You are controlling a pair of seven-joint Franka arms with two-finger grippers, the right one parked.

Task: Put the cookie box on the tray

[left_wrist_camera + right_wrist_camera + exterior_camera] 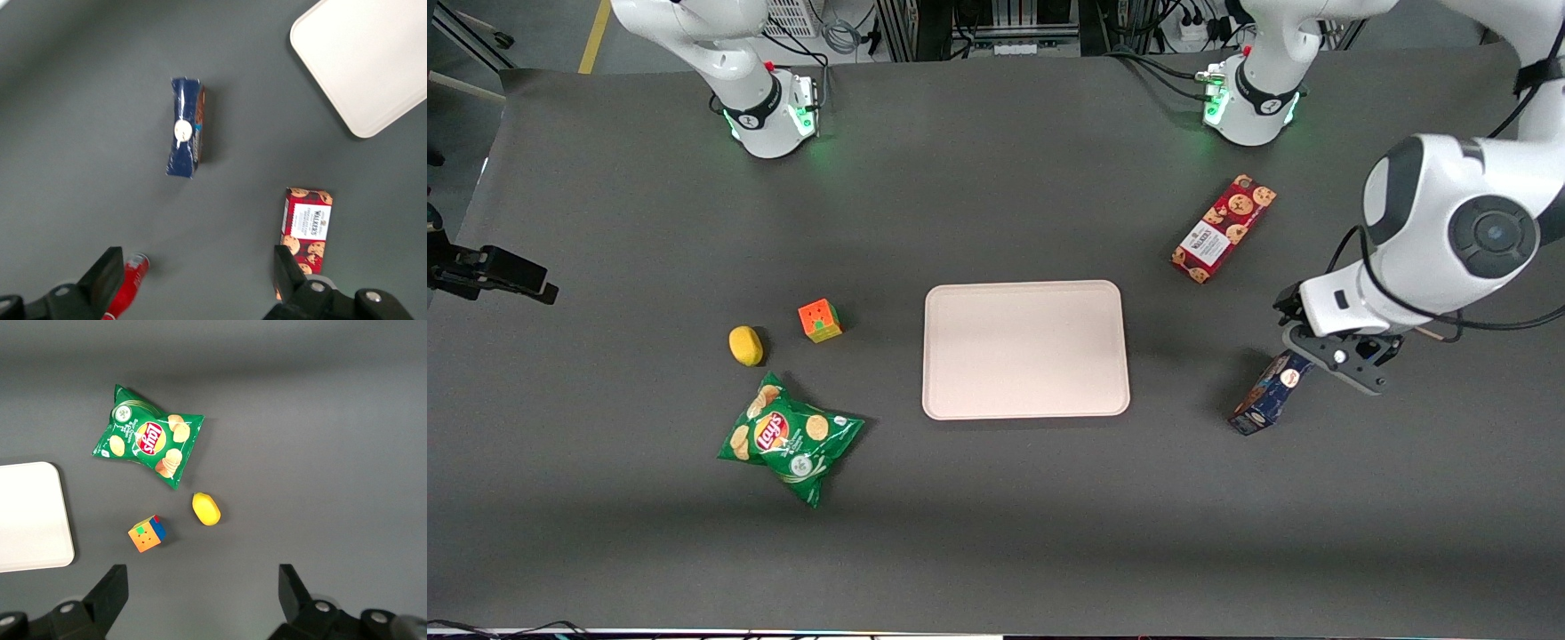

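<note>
The cookie box [1264, 397] is a small dark navy carton with a round white-and-orange logo. It lies on the dark table beside the tray [1024, 348], toward the working arm's end. The tray is large, pale pinkish-beige and bears nothing. My left gripper [1341, 358] hangs above the table just past the box's end, apart from it. In the left wrist view the gripper [197, 275] is wide open with only bare table between its fingers [107, 272]. The cookie box [186, 127] and the tray [367, 60] also show there.
A longer red cookie-printed box [1224, 228] lies farther from the front camera than the navy box. A red can [131, 281] lies near one finger. Toward the parked arm's end lie a colour cube [820, 320], a yellow lemon [745, 345] and a green chips bag [790, 437].
</note>
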